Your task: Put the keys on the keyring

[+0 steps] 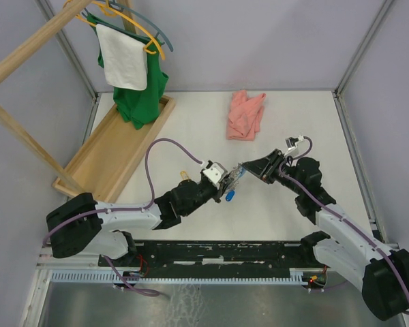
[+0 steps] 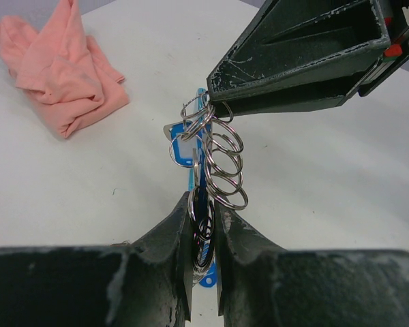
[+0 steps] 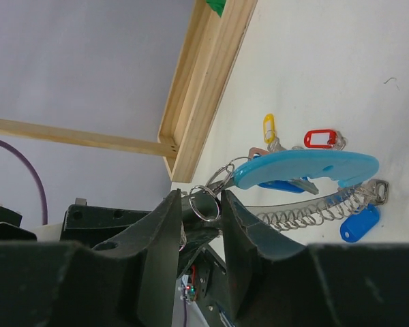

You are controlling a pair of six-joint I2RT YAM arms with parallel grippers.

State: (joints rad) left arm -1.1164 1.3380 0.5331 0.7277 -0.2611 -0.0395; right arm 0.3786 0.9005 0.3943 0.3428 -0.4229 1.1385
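The keyring (image 1: 236, 178) hangs between both grippers above the table's middle: a light-blue oblong handle (image 3: 307, 167) and a string of silver rings (image 2: 225, 167). My left gripper (image 2: 204, 204) is shut on its lower rings and handle. My right gripper (image 3: 199, 197) meets the loop's upper end (image 2: 203, 109); its fingers stand a little apart around one small ring (image 3: 206, 204). Keys with a yellow tag (image 3: 269, 128) and a red tag (image 3: 320, 139) show beyond the handle; whether they hang or lie on the table I cannot tell. A blue tag (image 3: 360, 223) dangles below the loop (image 1: 229, 195).
A pink cloth (image 1: 245, 114) lies crumpled at the back of the table. A wooden tray (image 1: 116, 146) sits at the back left under a wooden rack with hangers, a green shirt (image 1: 146, 95) and a white towel (image 1: 123, 58). Grey walls enclose the table.
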